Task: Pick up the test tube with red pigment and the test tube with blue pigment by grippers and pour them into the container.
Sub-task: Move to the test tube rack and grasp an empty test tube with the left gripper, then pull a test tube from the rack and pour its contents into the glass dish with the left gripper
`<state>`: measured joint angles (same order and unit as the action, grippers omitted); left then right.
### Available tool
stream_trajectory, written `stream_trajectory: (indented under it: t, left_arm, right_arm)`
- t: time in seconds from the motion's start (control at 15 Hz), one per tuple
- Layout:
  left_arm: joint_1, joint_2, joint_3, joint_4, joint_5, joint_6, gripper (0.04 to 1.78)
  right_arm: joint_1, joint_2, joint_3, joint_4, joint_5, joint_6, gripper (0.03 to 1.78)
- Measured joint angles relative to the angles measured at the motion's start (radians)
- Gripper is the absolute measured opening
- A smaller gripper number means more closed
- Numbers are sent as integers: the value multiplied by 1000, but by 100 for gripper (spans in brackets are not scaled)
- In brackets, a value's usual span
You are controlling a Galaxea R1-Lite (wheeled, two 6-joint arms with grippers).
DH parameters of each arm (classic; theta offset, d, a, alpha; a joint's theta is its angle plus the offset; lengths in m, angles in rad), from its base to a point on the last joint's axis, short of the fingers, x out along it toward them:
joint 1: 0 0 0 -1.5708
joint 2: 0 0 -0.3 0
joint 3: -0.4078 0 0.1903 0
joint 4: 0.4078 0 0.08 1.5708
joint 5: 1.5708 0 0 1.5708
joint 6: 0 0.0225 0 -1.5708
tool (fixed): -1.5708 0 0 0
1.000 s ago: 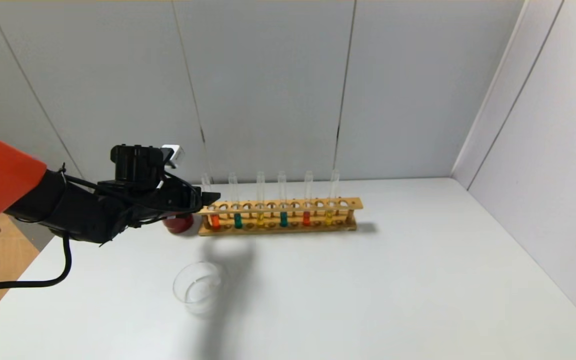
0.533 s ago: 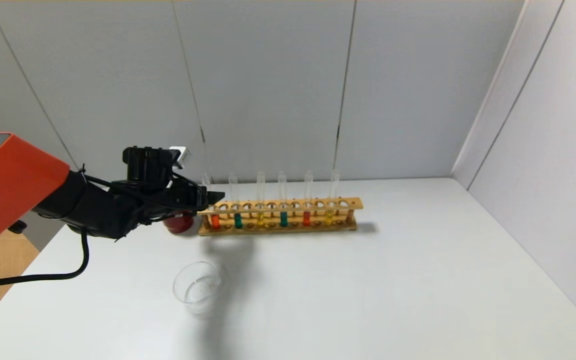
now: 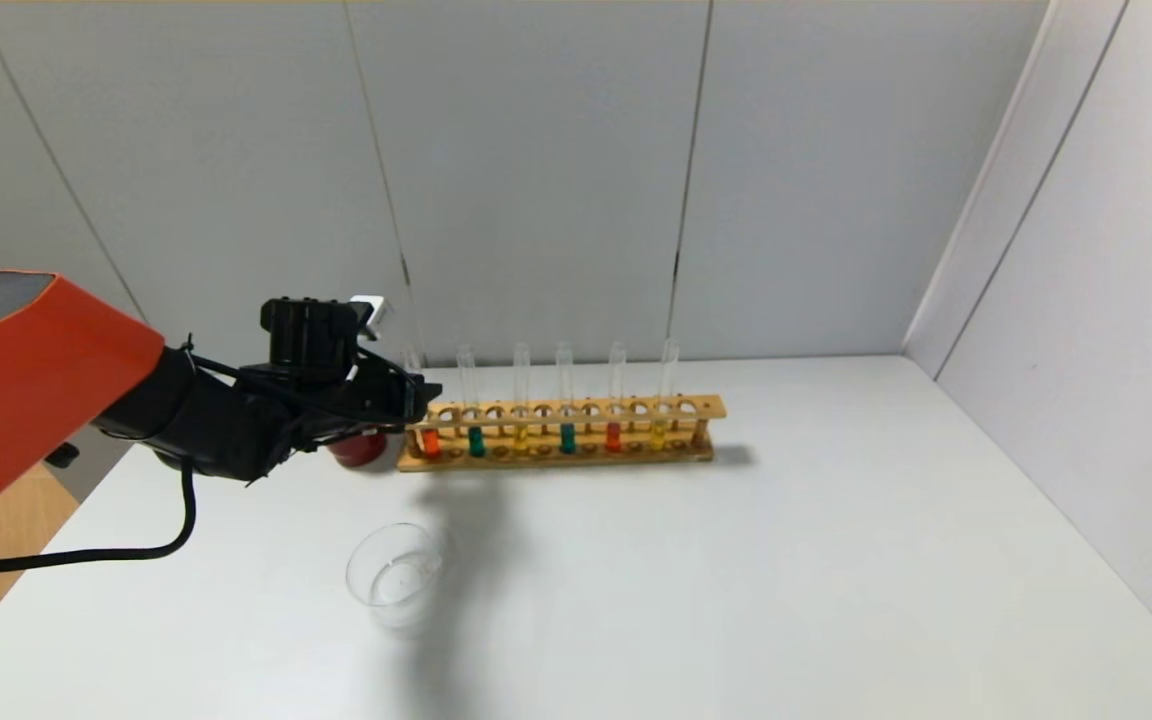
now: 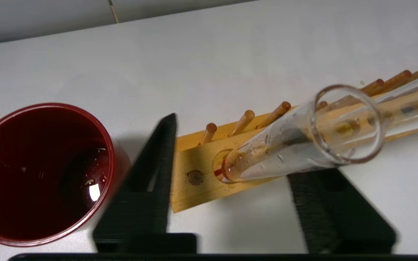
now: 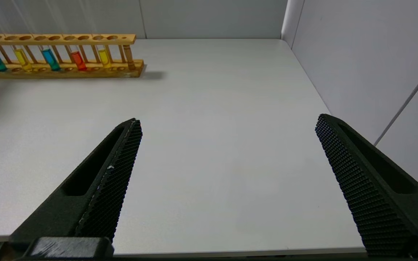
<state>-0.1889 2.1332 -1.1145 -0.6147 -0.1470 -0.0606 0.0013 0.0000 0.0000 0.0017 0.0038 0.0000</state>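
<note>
The test tube with red pigment (image 3: 430, 440) stands in the leftmost hole of the wooden rack (image 3: 636, 408). In the left wrist view the tube (image 4: 303, 141) rises between my left gripper's (image 4: 232, 154) spread fingers (image 4: 147, 188), nearer to the one on its far side from the cup. The left gripper (image 3: 418, 398) is open, at the tube's upper part. Two test tubes with blue pigment (image 3: 476, 441) (image 3: 567, 438) stand further along the rack. The container (image 3: 396, 577) sits on the table in front of the rack. My right gripper (image 5: 228, 119) is open and empty over bare table.
A dark red cup (image 3: 358, 448) stands just left of the rack, beside the left gripper, and also shows in the left wrist view (image 4: 42, 170). Yellow tubes (image 3: 521, 440) (image 3: 658, 434) and a deeper red tube (image 3: 613, 436) are in the rack. Walls close the back and right.
My left arm has moved right toward the rack's left end, bringing the open gripper closer around the leftmost tube. Tubes, dish and cup have not moved.
</note>
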Motion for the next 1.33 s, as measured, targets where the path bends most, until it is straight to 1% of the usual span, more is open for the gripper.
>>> stream_trajectory:
  t: [0.07, 0.13, 0.2, 0.27, 0.47, 0.87, 1.13, 1.33]
  left_arm:
    - [-2, 2, 2, -7, 0, 0, 62]
    - [-3, 4, 3, -9, 0, 0, 48]
    - [-4, 5, 4, -9, 1, 1, 36]
    - [-3, 7, 1, -13, 10, 3, 32]
    - [-3, 11, 4, -39, 19, 6, 32]
    - [-3, -31, 16, -225, 20, 11, 32]
    - [-3, -120, 4, -227, 14, 14, 32]
    - [-2, -204, 10, -178, 20, 45, 32]
  right_arm:
    - [0, 0, 0, 0, 0, 0, 175]
    - [0, 0, 0, 0, 0, 0, 175]
    - [0, 0, 0, 0, 0, 0, 175]
    - [0, 0, 0, 0, 0, 0, 175]
    - [0, 0, 0, 0, 0, 0, 175]
    - [0, 0, 0, 0, 0, 0, 175]
    - [0, 0, 0, 0, 0, 0, 175]
    - [0, 0, 0, 0, 0, 0, 175]
